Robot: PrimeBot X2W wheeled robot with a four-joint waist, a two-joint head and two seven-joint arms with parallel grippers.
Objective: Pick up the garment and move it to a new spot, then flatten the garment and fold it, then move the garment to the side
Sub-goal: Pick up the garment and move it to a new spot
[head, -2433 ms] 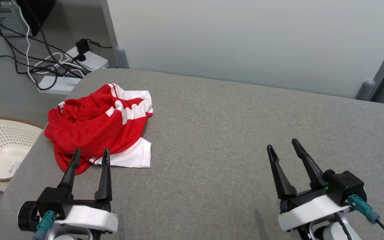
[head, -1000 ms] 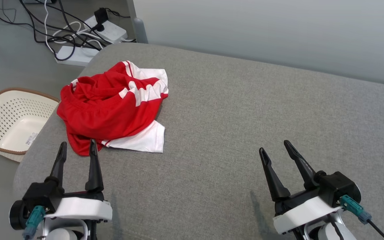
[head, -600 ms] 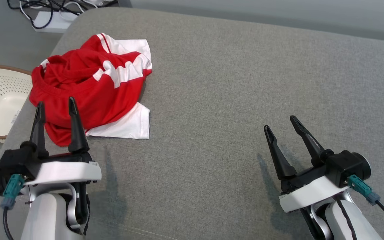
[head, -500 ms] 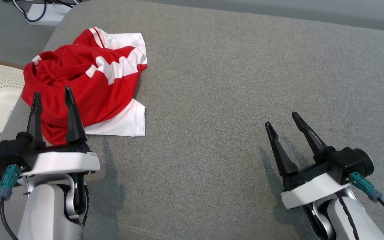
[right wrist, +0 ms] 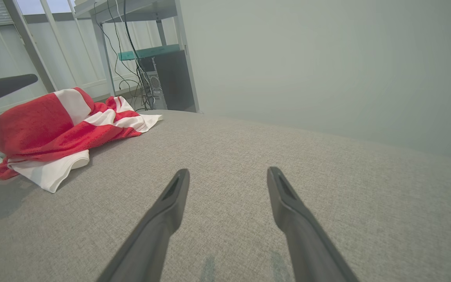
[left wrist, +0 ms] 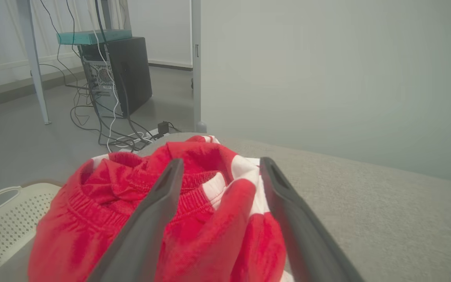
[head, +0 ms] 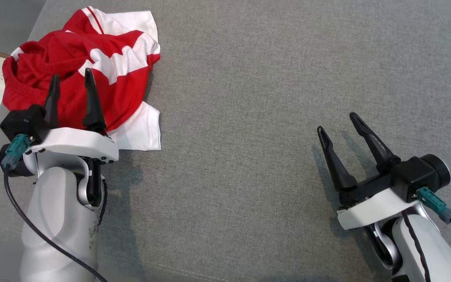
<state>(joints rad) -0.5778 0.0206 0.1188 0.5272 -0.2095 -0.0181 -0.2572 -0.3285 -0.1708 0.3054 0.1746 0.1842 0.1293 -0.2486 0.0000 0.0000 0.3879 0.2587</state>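
Grey padded surface (head: pixel 249 117) carries the crumpled red-and-white garment (head: pixel 73 51) far left: soft, light, floppy, so I'd pinch its ribbed band (left wrist: pixel 198 182); left hand (head: pixel 72 73) hovers over it, wide open, right hand (head: pixel 337 122) wide, empty.

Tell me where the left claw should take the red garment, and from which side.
Probably the raised red fold of the garment, from the robot's side: it stands up between the open left claw's fingers, while the white flap lies flat.
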